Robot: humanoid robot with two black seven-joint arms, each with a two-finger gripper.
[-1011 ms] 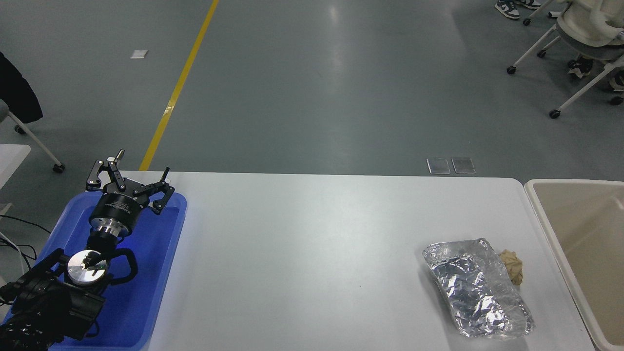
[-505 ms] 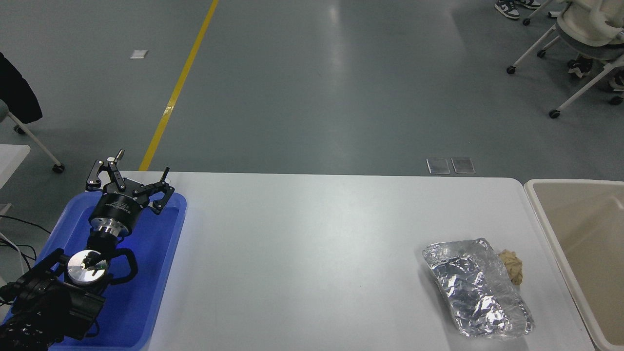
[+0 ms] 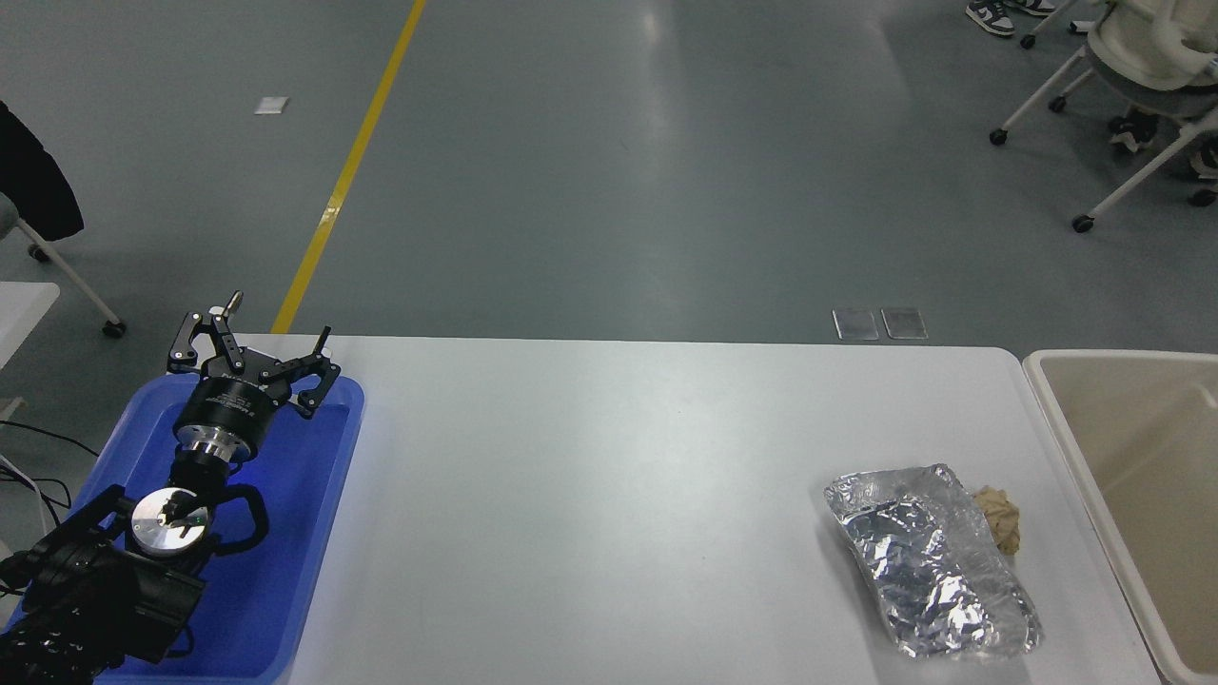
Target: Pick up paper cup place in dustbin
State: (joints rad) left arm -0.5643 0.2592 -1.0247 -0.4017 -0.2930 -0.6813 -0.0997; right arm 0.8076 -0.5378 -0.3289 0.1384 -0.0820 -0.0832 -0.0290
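The paper cup is out of view in the head view. The beige dustbin [image 3: 1047, 419] stands off the table's right end, only its left rim and part of its inner wall showing. My left gripper [image 3: 255, 328] is parked at the lower left over the blue tray, its fingers spread open and holding nothing. My right arm and gripper do not show in the picture.
A shallow blue tray [image 3: 314, 533] lies on the white table [image 3: 590, 495] at the left. A wrinkly silver foil packet [image 3: 928, 561] lies near the right front, with a small tan paper wad [image 3: 999, 518] touching its right side. Wheeled chairs stand on the floor beyond.
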